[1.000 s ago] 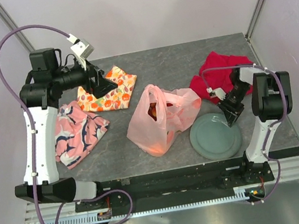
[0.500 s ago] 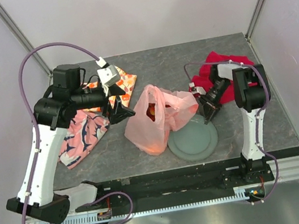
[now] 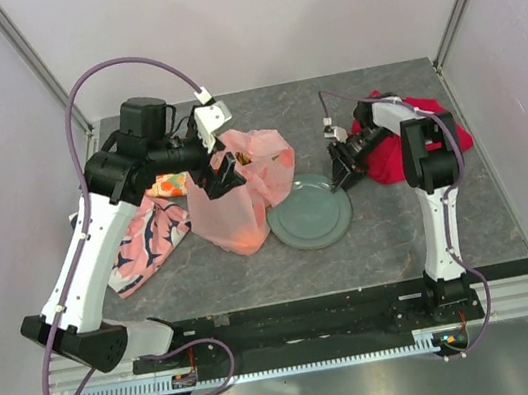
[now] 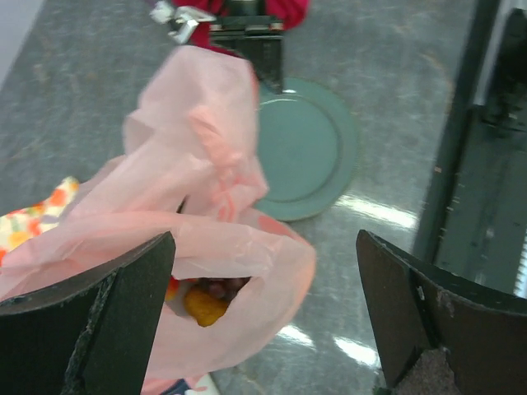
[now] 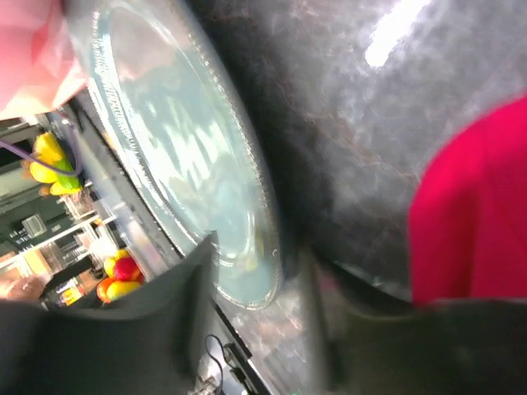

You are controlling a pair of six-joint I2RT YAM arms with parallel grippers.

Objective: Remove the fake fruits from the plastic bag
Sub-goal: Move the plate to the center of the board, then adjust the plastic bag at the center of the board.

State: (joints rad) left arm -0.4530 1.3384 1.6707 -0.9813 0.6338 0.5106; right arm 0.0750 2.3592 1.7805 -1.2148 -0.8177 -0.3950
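Note:
The pale-pink plastic bag lies crumpled left of centre, its mouth facing up. In the left wrist view the bag shows an opening with an orange-yellow fruit and dark purple grapes inside. My left gripper hovers at the bag's mouth, open wide and empty, with the bag's lip by its left finger. My right gripper is half open at the far rim of a green plate, which sits between its fingers. The plate touches the bag's right side.
A red cloth lies at the back right beside the right wrist. A pink-and-navy cloth lies at the left. A fruit-printed orange cloth is mostly hidden under the left arm. The arm bases run along the table's near edge.
My right gripper has dragged the green plate left and away from the near edge. The bag has shifted left and back. My left gripper has come right, over the bag's mouth.

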